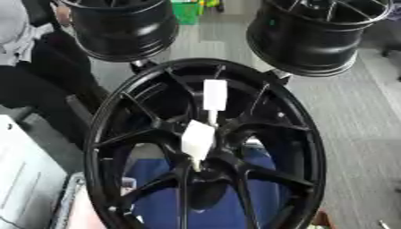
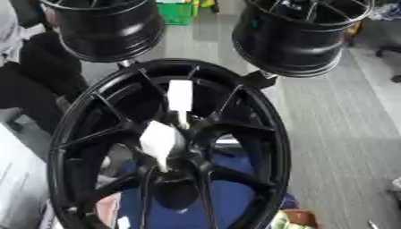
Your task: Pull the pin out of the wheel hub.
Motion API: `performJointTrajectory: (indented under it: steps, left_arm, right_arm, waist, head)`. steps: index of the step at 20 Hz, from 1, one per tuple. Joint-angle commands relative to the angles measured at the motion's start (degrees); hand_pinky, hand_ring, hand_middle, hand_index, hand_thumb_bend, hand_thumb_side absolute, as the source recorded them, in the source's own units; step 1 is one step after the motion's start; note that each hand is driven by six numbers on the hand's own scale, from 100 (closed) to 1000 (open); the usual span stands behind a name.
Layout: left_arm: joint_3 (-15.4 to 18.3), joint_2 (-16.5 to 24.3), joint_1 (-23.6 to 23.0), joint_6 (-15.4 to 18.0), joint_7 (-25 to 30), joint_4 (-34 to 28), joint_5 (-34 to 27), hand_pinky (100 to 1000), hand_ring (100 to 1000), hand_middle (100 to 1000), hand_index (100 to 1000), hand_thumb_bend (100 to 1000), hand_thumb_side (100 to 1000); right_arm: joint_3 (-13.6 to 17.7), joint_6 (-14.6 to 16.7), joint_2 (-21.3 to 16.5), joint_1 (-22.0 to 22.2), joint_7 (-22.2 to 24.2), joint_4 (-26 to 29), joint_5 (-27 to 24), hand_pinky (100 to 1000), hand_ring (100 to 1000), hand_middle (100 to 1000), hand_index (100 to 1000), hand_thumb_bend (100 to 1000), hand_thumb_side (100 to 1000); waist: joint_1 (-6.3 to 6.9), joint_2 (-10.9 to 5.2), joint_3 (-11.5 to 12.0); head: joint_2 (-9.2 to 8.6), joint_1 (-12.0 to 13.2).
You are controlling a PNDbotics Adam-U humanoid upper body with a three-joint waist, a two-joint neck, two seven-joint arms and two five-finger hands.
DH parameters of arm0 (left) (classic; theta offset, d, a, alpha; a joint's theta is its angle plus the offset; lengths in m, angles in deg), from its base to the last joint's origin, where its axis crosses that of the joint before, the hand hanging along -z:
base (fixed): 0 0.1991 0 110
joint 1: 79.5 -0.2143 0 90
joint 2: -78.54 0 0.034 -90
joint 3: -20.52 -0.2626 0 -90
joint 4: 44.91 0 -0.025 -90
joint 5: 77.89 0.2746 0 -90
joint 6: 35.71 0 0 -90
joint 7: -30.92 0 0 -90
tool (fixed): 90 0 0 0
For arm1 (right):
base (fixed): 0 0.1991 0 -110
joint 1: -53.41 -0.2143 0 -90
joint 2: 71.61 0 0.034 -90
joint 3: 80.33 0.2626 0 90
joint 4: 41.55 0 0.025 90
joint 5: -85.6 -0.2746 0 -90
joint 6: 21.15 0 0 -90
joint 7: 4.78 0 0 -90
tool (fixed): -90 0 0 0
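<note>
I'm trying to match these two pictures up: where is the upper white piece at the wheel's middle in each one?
Left eye view: white piece just right of centre, above the hub.
Right eye view: left of centre, upper half.
Shared landmark: the large black wheel, with the piece standing among its spokes.

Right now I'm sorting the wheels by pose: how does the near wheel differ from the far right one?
The near wheel faces the camera, spokes in full view; the far right wheel shows mostly its barrel side, with its spokes only at the top. The near wheel has white pieces at its hub; none show on the far right wheel. The near wheel fills more of the view. Both are black spoked rims.
</note>
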Motion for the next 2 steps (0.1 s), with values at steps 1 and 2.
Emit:
performJointTrajectory:
  steps: [1,2]
  left_arm:
    - [0.37,-0.79,-0.35,-1.40,-2.97,-4.49,-2.28,685,680,638,751,334,614]
    - [0.01,-1.16,-1.02,-1.73,-3.90,-5.53,-2.69,685,680,638,751,333,615]
  right_arm:
    - [0.76,0.24,-1.32,-1.04,0.00,-0.04,0.06,877,732,742,836,100,377]
    - [0.76,0.25,-1.29,-1.05,-0.03,-0.02,0.05,877,732,742,836,100,379]
  waist:
    - [0.00,-1.03,-0.10]
    - [-0.02,-1.00,-0.16]
  head:
    - [0.17,0.30]
    - [0.16,0.34]
